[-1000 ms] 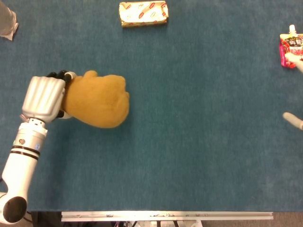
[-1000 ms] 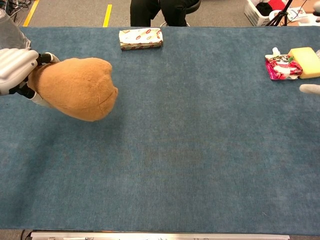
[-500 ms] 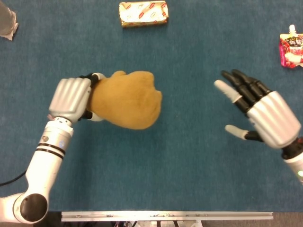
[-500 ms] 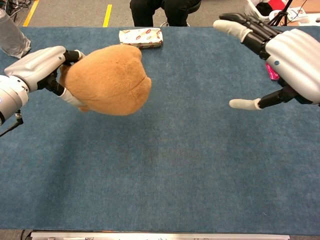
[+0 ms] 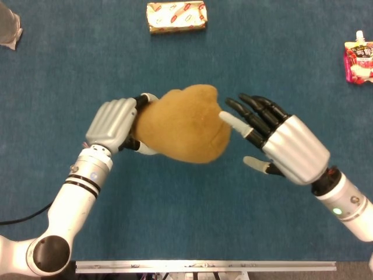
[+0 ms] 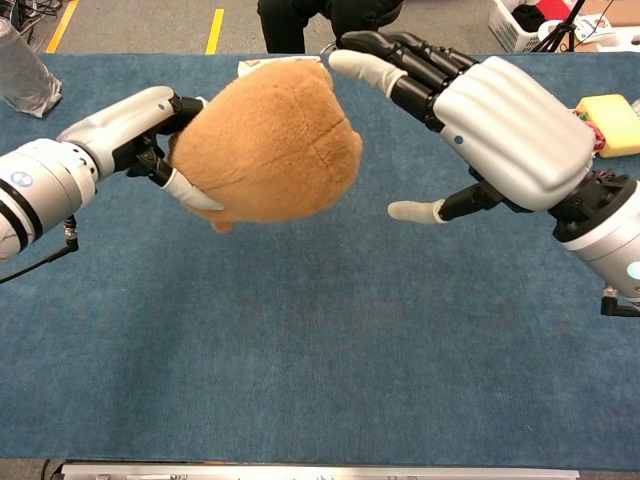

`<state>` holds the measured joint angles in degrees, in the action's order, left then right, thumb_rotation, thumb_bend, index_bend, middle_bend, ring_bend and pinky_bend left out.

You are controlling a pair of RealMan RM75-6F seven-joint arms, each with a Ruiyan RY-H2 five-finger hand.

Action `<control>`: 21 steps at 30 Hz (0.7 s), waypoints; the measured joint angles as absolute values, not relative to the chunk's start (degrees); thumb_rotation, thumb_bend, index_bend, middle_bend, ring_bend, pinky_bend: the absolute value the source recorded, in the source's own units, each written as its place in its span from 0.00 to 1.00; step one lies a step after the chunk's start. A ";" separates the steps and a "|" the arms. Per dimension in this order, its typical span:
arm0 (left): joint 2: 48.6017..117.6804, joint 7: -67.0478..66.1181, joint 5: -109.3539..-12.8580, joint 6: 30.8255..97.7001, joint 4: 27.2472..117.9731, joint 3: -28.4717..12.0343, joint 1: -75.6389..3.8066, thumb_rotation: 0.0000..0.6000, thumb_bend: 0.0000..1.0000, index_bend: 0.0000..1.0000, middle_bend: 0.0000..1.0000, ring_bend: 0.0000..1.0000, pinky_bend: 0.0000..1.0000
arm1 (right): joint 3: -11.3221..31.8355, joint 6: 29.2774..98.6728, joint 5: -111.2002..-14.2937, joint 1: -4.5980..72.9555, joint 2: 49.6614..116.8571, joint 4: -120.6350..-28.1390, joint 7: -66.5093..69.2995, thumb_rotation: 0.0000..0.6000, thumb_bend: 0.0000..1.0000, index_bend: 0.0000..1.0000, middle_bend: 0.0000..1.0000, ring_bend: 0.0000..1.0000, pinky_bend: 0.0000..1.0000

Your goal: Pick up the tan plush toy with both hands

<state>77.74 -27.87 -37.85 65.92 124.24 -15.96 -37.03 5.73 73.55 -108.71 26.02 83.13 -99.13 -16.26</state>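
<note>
Held up over the middle of the blue felt-covered counter (image 5: 233, 233): a rounded tan plush toy (image 5: 183, 123), lumpy and seamed. Long axis slanted in the head view, from a fatter lower-right end toward the near edge up to a narrower bump toward the far edge. Gripped at its left side by the silver left hand (image 5: 113, 123), dark fingers (image 5: 141, 100) wrapped over the top and a pale thumb tucked beneath. Just beside the toy's right side, the silver right hand (image 5: 278, 140), fingers spread wide and holding nothing; one pale fingertip (image 5: 228, 119) at the plush surface, contact or a slight gap impossible to tell.

Seen from both views: the far-left corner's crinkled clear plastic object (image 5: 9, 26); only from the head view, the full yellow wrapped snack box (image 5: 176, 16) near the far edge. In the chest view that box mostly hidden behind the toy. Seen only from the chest view: a yellow sponge-like block (image 6: 608, 112) by the right edge, and the toy plainly lifted off the counter. Red-and-white spouted pouch (image 5: 359, 57) at the right edge in the head view.
</note>
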 measured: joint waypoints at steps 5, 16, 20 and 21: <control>77.03 -27.24 -36.55 65.51 126.60 -16.08 -38.76 1.00 0.25 0.82 0.94 0.78 0.93 | 6.45 73.27 -108.79 27.55 84.96 -98.05 -17.05 1.00 0.00 0.00 0.00 0.00 0.18; 76.49 -27.86 -35.38 66.45 128.63 -14.30 -41.76 1.00 0.25 0.82 0.94 0.78 0.93 | 7.03 75.06 -108.56 29.67 88.71 -94.55 -14.99 1.00 0.00 0.00 0.00 0.00 0.25; 76.28 -27.25 -34.68 66.33 128.98 -14.02 -42.49 1.00 0.25 0.82 0.94 0.78 0.93 | 7.03 76.97 -108.83 29.97 89.87 -92.93 -13.08 1.00 0.00 0.00 0.07 0.10 0.34; 76.15 -27.00 -34.43 66.19 129.16 -13.99 -42.70 1.00 0.25 0.82 0.94 0.78 0.93 | 6.96 77.18 -108.80 30.09 90.09 -92.43 -12.81 1.00 0.00 0.01 0.10 0.13 0.35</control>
